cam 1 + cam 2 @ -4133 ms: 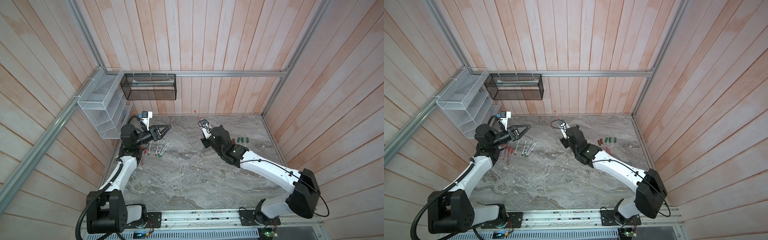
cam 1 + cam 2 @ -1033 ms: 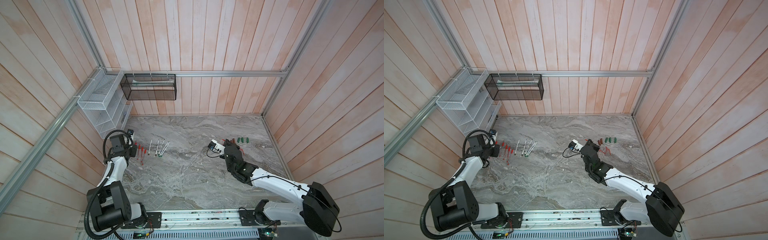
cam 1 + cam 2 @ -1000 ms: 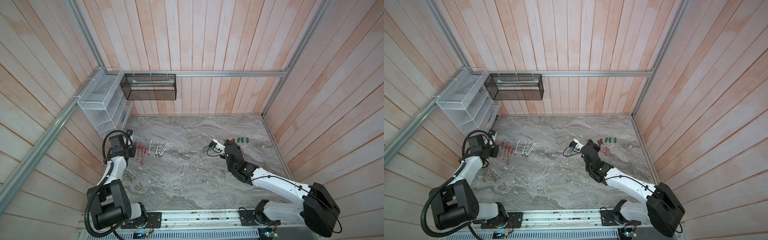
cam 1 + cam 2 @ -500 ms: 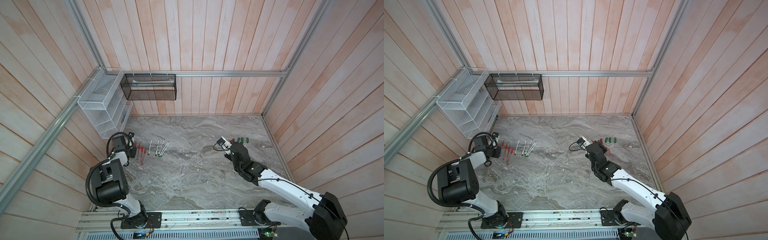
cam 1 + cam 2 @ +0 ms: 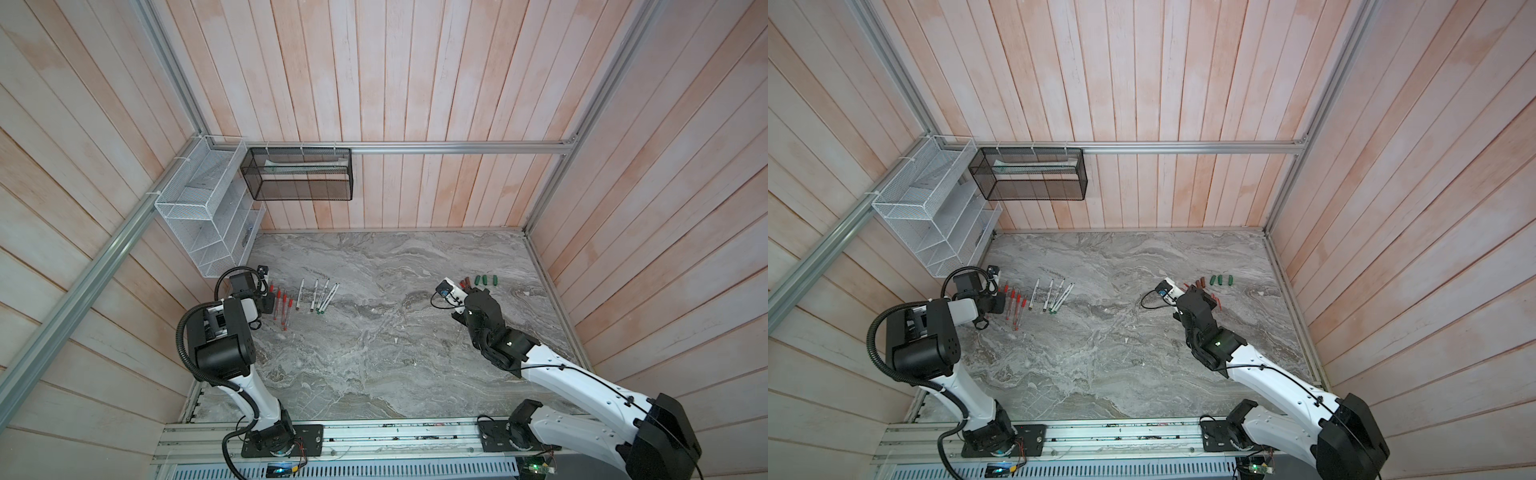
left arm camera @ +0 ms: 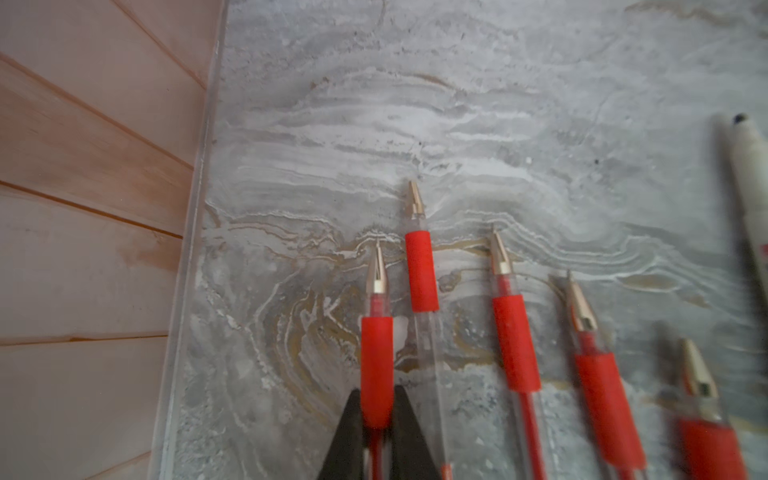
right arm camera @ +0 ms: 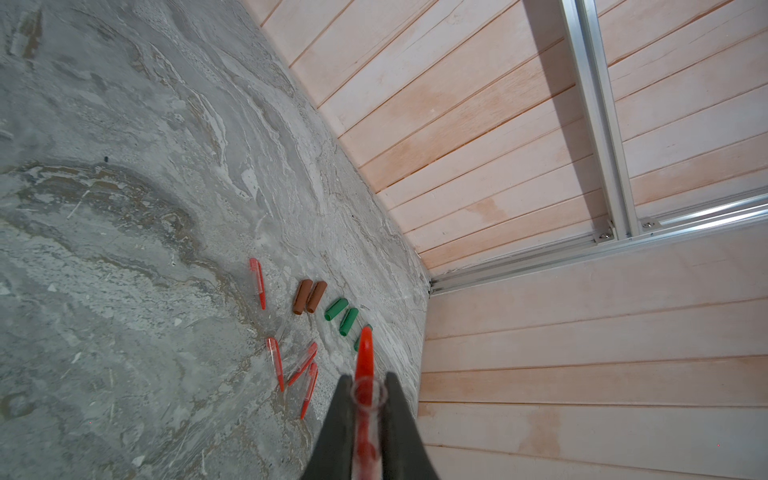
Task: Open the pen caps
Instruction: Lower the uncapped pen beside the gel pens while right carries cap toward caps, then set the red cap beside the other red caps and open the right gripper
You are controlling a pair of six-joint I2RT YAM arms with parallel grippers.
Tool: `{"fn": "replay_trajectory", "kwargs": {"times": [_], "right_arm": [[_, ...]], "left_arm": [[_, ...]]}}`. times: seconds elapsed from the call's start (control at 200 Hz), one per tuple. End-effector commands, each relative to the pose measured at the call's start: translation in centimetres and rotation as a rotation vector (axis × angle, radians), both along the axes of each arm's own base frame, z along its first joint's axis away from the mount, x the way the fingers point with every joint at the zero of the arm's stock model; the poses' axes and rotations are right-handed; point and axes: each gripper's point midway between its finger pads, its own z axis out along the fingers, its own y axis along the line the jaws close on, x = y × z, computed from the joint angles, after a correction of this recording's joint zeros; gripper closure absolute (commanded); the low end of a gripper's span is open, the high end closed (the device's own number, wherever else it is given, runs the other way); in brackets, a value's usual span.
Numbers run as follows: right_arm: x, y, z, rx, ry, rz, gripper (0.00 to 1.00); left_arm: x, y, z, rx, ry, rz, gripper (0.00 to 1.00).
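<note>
Both arms have swung down and apart since the earlier pictures, when they were held up near the back of the tabletop. Now the left gripper [image 6: 376, 395] sits low at the left edge of both top views, close to the wooden plank wall [image 6: 83, 208]. Its two black fingers [image 6: 345, 436] press on both sides of a thin see-through pen with a red rubber grip [image 6: 376, 365] and a gold tip. I cannot tell if that pen is lifted or lying flat. Four more red-grip pens [image 6: 515, 340] lie side by side next to it on the grey marble tabletop [image 6: 498, 104], and their gold tips are bare. A little to the right of them in a top view lie four long white marker pens [image 5: 320, 295].

The right gripper [image 7: 365, 380] is at the right side of both top views. It is clamped on a thin red plastic cap with a clip [image 7: 365, 353], and the clip end sticks out past the fingers. Just past it on the tabletop lie two chunky brown caps [image 7: 309, 296], touching each other. Three green caps [image 7: 340, 316] lie in a row beside them, and the held cap hides part of the third. Four more thin red caps [image 7: 275, 361] lie loose near them, three close together and one a bit apart.
</note>
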Motion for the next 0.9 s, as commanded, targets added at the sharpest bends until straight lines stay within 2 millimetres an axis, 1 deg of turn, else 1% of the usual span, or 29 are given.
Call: {"fn": "replay_trajectory", "kwargs": {"times": [0.0, 0.13, 0.215, 0.31, 0.39, 0.5, 0.57, 0.63, 0.71, 0.795, 0.895], "right_arm": [[-0.2, 0.4, 0.1, 0.016, 0.017, 0.017, 1.00], [-0.3, 0.6, 0.0, 0.022, 0.019, 0.029, 1.00], [-0.3, 0.8, -0.1, 0.026, 0.036, 0.034, 1.00], [-0.4, 1.1, -0.2, 0.043, 0.040, 0.052, 1.00], [-0.4, 1.4, -0.4, 0.037, 0.048, 0.069, 1.00], [-0.2, 1.8, -0.9, -0.030, 0.076, 0.104, 1.00], [0.0, 2.1, -0.9, -0.089, 0.070, 0.134, 1.00], [0.1, 2.3, -1.0, -0.144, 0.067, 0.160, 1.00], [0.4, 2.7, -1.5, -0.205, 0.093, 0.190, 1.00], [0.9, 3.2, -2.6, -0.254, 0.140, 0.220, 1.00], [1.7, 3.6, -4.7, -0.327, 0.201, 0.244, 1.00]], "left_arm": [[1.1, 1.0, 0.2, 0.012, -0.027, 0.031, 0.84], [1.1, 1.1, -0.3, 0.011, -0.013, 0.035, 0.81], [1.0, 1.1, -0.2, 0.005, -0.011, 0.042, 0.74], [1.2, 0.9, 0.8, -0.012, -0.032, 0.042, 0.65], [1.4, 0.8, 2.1, -0.020, -0.053, 0.048, 0.60], [1.6, 0.3, 4.5, -0.043, -0.086, 0.048, 0.56], [2.0, -0.1, 6.6, -0.035, -0.118, 0.035, 0.53], [2.1, -0.5, 8.6, -0.021, -0.147, 0.028, 0.48], [2.1, -1.5, 11.3, -0.012, -0.185, 0.009, 0.44], [2.0, -3.8, 14.2, -0.015, -0.229, -0.036, 0.40], [1.3, -7.3, 17.2, -0.047, -0.284, -0.095, 0.34]]}}
